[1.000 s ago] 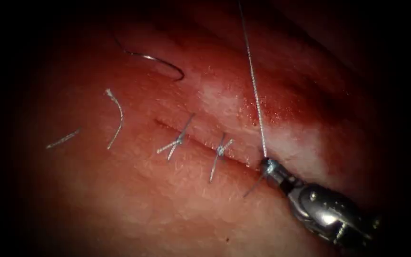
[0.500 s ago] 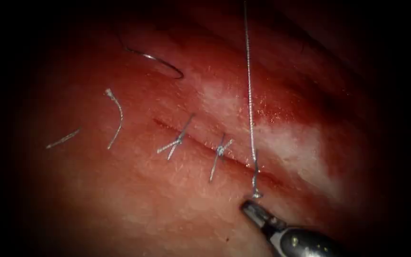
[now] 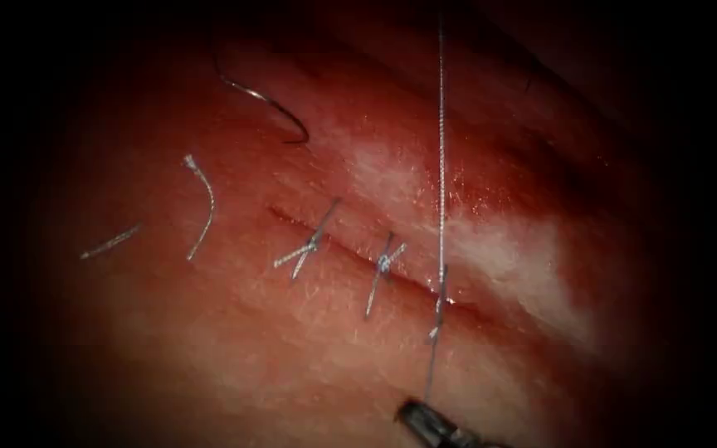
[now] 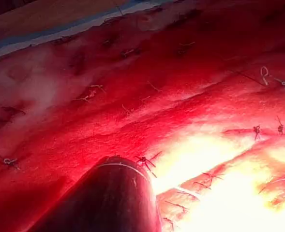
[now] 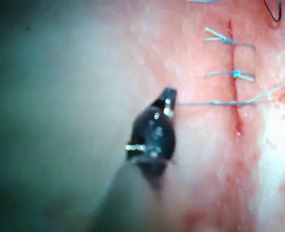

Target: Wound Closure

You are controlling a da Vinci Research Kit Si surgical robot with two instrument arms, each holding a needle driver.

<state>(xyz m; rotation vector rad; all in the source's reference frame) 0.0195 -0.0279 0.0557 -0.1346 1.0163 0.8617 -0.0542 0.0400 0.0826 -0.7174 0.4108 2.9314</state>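
The right tool [image 3: 415, 412] has drawn back, jaws pinching the taut thread [image 3: 441, 166]; its shaft is cut off from view.

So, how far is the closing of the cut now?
Two knotted stitches cross the cut. The right end effector holds the thread of a third, stretched across the cut. The needle hangs free above the tissue, left of the thread. The cut's right end remains open.

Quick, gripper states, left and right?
Left gripper: cannot be told.
Right gripper: shut on the thread below the cut; needle hangs free above the tissue.
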